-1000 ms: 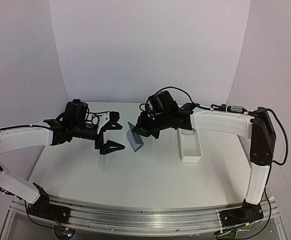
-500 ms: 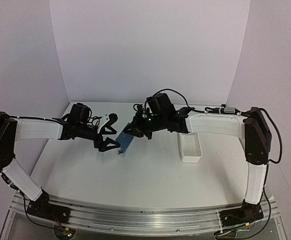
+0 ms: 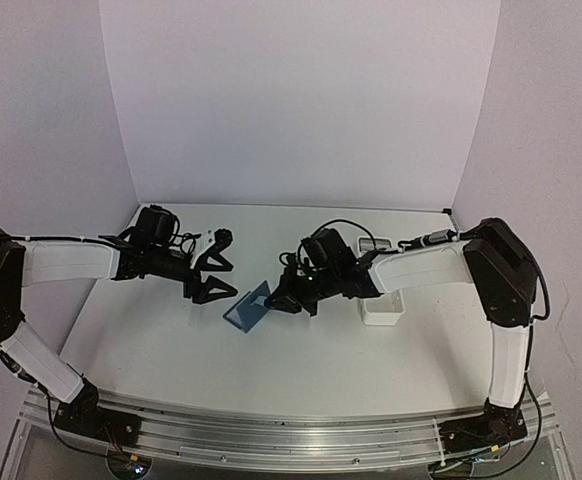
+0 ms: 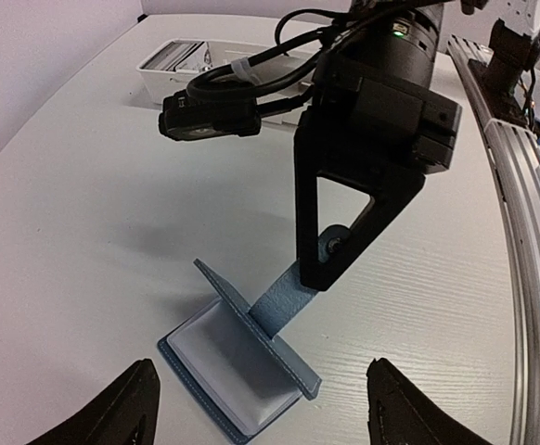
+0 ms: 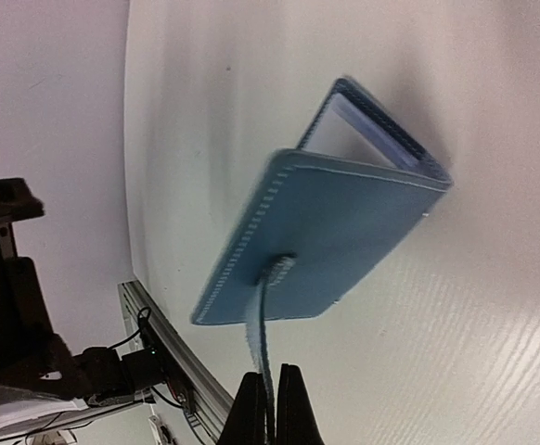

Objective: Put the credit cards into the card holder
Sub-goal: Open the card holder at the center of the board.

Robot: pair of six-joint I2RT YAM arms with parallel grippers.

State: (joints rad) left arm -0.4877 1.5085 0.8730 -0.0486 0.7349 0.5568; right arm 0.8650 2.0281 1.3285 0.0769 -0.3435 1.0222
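Top external view: card holder [image 3: 248,306] has come down onto table [image 3: 301,370], half open, strap pinched by right gripper [image 3: 293,297]; left gripper [image 3: 218,266] spread wide beside it; white tray [image 3: 381,313] behind right arm.

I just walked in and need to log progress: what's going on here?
The right gripper is pinched shut on the strap tab of the blue card holder, which sits partly open on the table. The left gripper is open beside it, holding nothing. Neither gripper has a card. A white tray stands off to the right.
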